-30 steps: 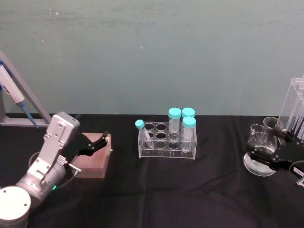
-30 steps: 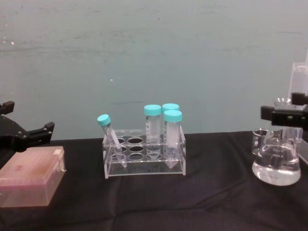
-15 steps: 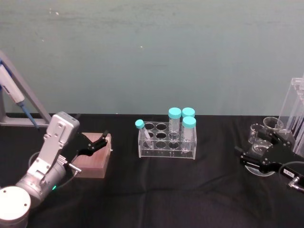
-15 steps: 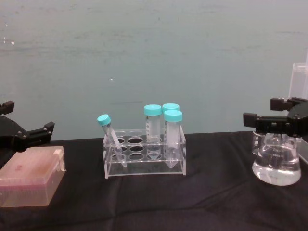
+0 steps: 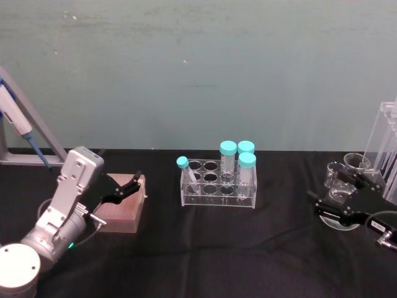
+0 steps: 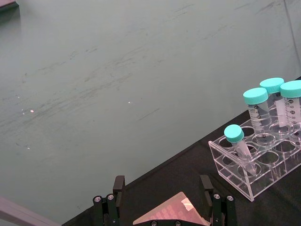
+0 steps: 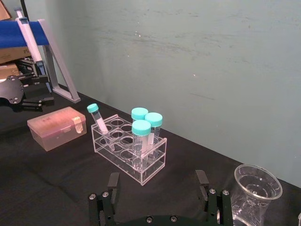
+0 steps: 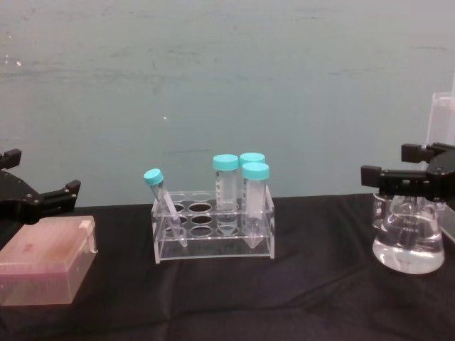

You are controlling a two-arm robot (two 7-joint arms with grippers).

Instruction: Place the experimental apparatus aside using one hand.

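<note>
Conical flask (image 8: pixel 408 241): clear, upright on the black table (image 5: pixel 248 248) at the far right, its neck level with the right gripper (image 5: pixel 340 197). Right gripper: black, two-fingered, fingers spread and grasping nothing; in the chest view it crosses in front of the flask's neck, whether touching it cannot be told; in the right wrist view the flask (image 7: pixel 254 195) stands just outside one finger (image 7: pixel 202 181), not between the pair. Small glass beaker (image 5: pixel 356 162): just behind the flask, beside the tall acrylic rack (image 5: pixel 388 146) at the right edge. Tube rack (image 8: pixel 213 227): mid-table, teal-capped tubes. Pink box (image 8: pixel 46 270): left side. Left gripper (image 5: pixel 127 187): fingers released, poised above the pink box
</note>
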